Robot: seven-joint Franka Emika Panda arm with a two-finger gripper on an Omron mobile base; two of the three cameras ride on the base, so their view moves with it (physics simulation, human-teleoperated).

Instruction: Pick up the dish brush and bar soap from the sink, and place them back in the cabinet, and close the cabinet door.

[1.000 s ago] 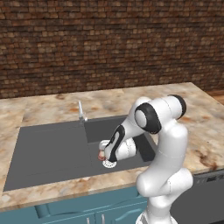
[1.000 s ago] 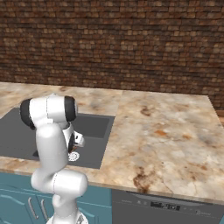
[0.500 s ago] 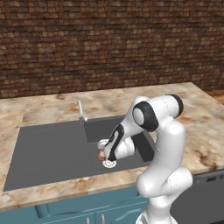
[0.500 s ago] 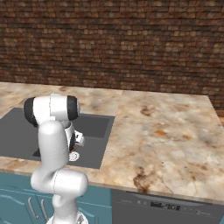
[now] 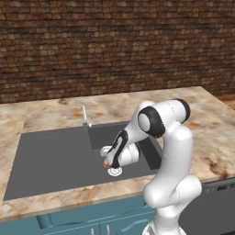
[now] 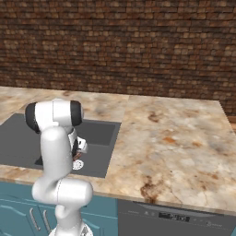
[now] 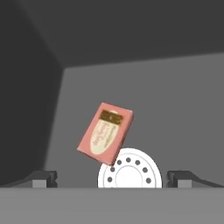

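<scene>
Gripper [image 7: 112, 178] is over the sink [image 5: 50, 160], jaws spread, nothing grasped. Bar soap [image 7: 105, 133] at 12 o'clock, overlapping drain disc [image 7: 130, 169]. Grasp imminent.

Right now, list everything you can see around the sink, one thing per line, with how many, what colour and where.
bar soap: one, reddish-pink with a paler face, tilted in the deep sink section, overlapping the drain's edge
drain disc: one, white, perforated, sink floor
sink: one, dark grey, set in the counter
faucet: one, silver, at the sink's back edge
counter: one, tan marbled stone
brick wall: one, brown, behind the counter
low cupboards: teal, below the counter
claw: one, open, dark tips, above the soap and drain
</scene>
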